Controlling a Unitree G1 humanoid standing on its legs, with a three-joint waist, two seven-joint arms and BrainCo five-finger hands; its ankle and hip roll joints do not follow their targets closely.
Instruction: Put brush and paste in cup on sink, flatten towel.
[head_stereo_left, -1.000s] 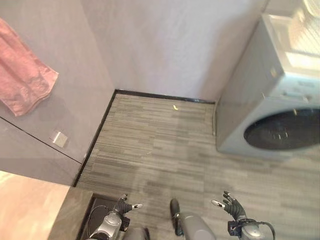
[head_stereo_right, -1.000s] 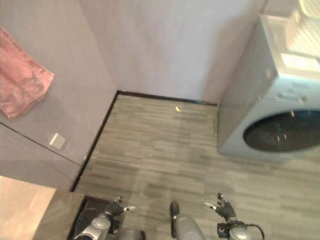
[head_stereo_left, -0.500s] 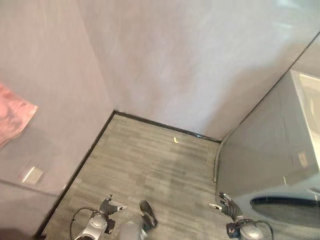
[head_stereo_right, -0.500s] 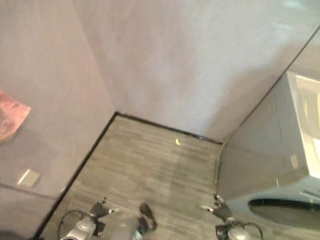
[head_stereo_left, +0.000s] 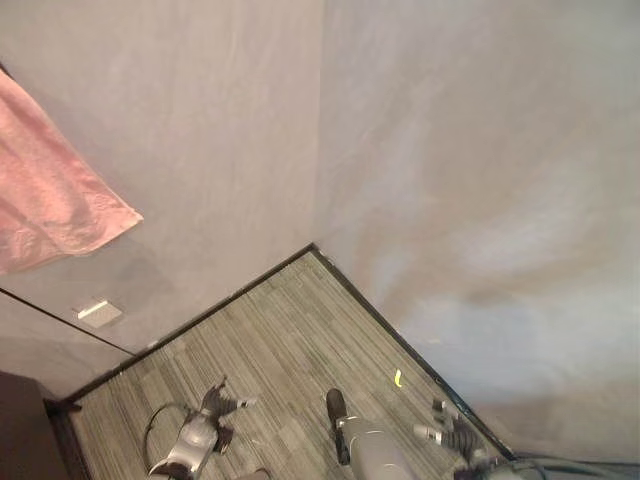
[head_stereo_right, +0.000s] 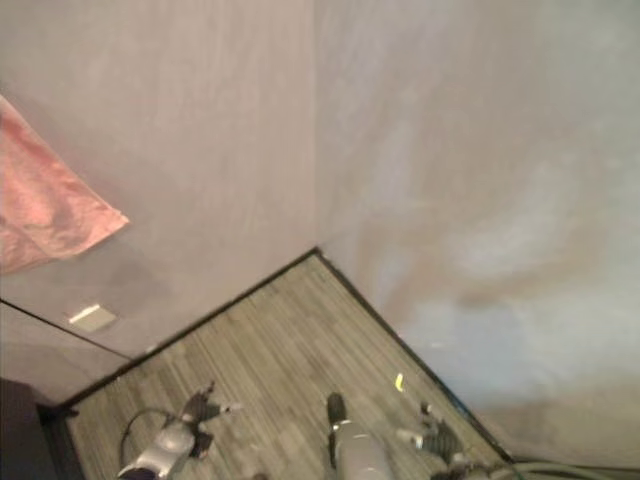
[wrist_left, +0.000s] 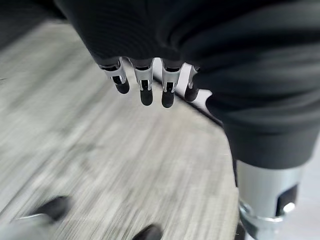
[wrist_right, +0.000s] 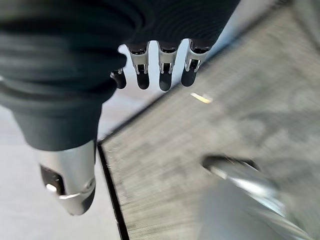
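Towel: a pink towel (head_stereo_left: 50, 205) is hanging against the grey wall (head_stereo_left: 220, 130) at about 9 o'clock in the head views, its lower corner pointing towards the room's corner.
Left hand: the left hand (head_stereo_left: 213, 403) is hovering low at 7 o'clock over the striped wood-look floor (head_stereo_left: 270, 350), fingers (wrist_left: 145, 85) hanging straight and relaxed, grasping nothing.
Right hand: the right hand (head_stereo_left: 452, 432) is hovering at 5 o'clock beside the dark skirting, fingers (wrist_right: 165, 70) also extended and released, holding nothing.
Floor: a small yellow scrap (head_stereo_left: 397, 378) is lying near the skirting, between the two hands.
Wall: a pale socket plate (head_stereo_left: 97, 312) is sitting below the towel.
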